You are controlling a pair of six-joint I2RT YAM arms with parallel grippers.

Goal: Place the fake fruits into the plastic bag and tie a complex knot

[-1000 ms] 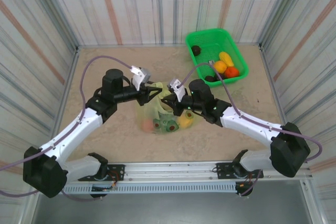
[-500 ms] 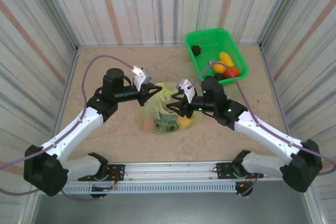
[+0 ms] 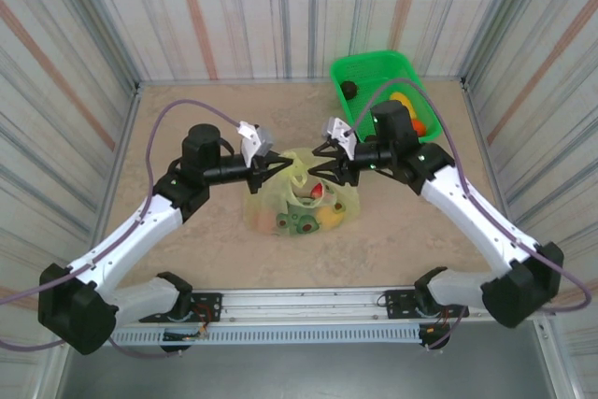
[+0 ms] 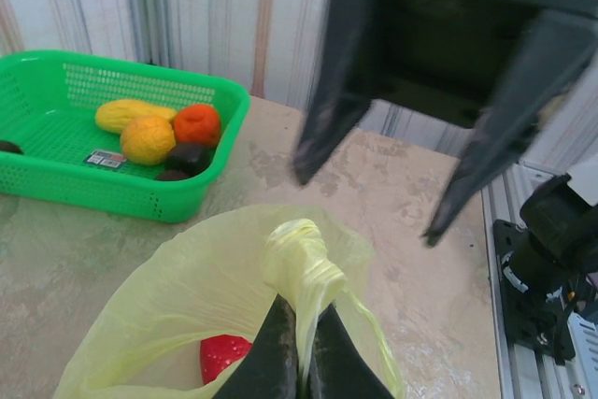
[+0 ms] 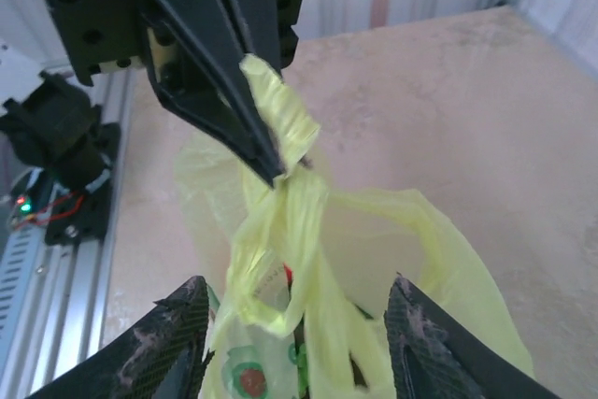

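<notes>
Left gripper (image 4: 301,322) grips the plastic bag (image 4: 173,292), fake fruits (image 4: 224,358) inside mostly hidden.

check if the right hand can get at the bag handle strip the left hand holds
Probably yes: the right hand is open with the handle strip hanging ahead, between its fingers; the left hand pinches it higher up, clear of that part.

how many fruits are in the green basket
6 in the green basket: yellow fruit, yellow-orange fruit, orange fruit and two dark fruits clustered together, a third dark fruit apart from them. Others may be hidden.
</notes>
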